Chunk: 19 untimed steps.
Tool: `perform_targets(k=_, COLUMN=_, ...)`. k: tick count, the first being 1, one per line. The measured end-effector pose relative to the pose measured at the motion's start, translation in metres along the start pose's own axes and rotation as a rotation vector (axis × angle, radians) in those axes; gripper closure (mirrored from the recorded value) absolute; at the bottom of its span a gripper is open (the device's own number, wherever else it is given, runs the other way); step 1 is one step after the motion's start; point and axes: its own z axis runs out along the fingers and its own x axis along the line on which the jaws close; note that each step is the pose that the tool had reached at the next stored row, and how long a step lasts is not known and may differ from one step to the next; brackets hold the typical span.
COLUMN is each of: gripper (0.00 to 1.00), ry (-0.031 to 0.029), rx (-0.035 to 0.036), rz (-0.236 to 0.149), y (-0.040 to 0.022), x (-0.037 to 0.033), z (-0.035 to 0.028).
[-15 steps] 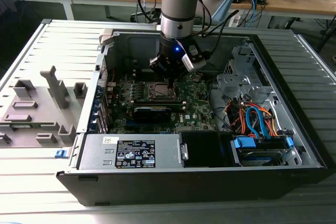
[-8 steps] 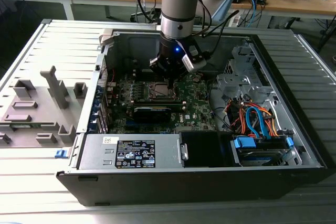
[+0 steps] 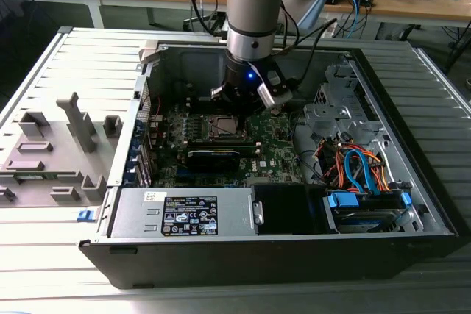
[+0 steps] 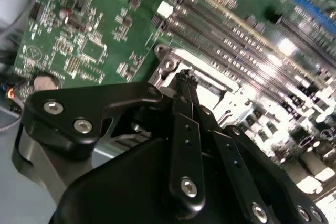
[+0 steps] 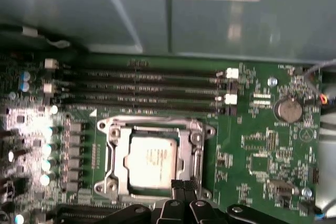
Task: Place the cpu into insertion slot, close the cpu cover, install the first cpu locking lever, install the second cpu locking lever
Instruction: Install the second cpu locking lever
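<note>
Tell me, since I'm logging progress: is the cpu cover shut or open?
Shut. In the first wrist view the cover lies flat around the cpu, whose pale top shows through its window. The tool sits at its edge.

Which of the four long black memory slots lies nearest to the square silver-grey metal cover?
The black memory slot directly beside the square silver-grey metal cover; the other three lie beyond it, toward the grey case wall.

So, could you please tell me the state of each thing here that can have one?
cpu: seated in the insertion slot, metal top showing.
cpu cover: closed, framing the chip.
gripper: fingers together, tips at the cover's edge, holding nothing.
computer case: on its side, side panel off, board exposed.
</note>
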Motion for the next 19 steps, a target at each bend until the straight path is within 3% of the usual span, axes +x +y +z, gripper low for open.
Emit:
perform_targets(k=3, gripper=0.89, ry=-0.0011, rx=-0.0177, rz=0.000, y=-0.0078, x=0.0004, z=0.0002)
perform_targets(k=6, gripper=0.89, ry=-0.0042, rx=-0.0701, rz=0.000, y=-0.0119, x=0.0007, z=0.0003)
perform_targets(k=7, gripper=0.89, ry=-0.0066, rx=-0.1116, rz=0.000, y=-0.0142, x=0.0008, z=0.0003)
perform_targets(k=8, gripper=0.89, ry=-0.0085, rx=-0.1412, rz=0.000, y=-0.0173, x=0.0010, z=0.0004)
perform_targets(k=10, gripper=0.89, ry=-0.0100, rx=-0.1667, rz=-0.001, y=-0.0215, x=0.0012, z=0.0005)
perform_targets(k=11, gripper=0.89, ry=-0.0104, rx=-0.1745, rz=-0.001, y=-0.0246, x=0.0014, z=0.0005)
perform_targets(k=12, gripper=0.89, ry=-0.0106, rx=-0.1780, rz=-0.001, y=-0.0283, x=0.0017, z=0.0006)
perform_targets(k=16, gripper=0.89, ry=-0.0111, rx=-0.1844, rz=-0.001, y=-0.0439, x=0.0026, z=0.0010)
perform_targets(k=18, gripper=0.89, ry=-0.0112, rx=-0.1867, rz=-0.001, y=-0.0490, x=0.0031, z=0.0010)
perform_targets(k=19, gripper=0.89, ry=-0.0114, rx=-0.1912, rz=-0.001, y=-0.0499, x=0.0038, z=0.0011)
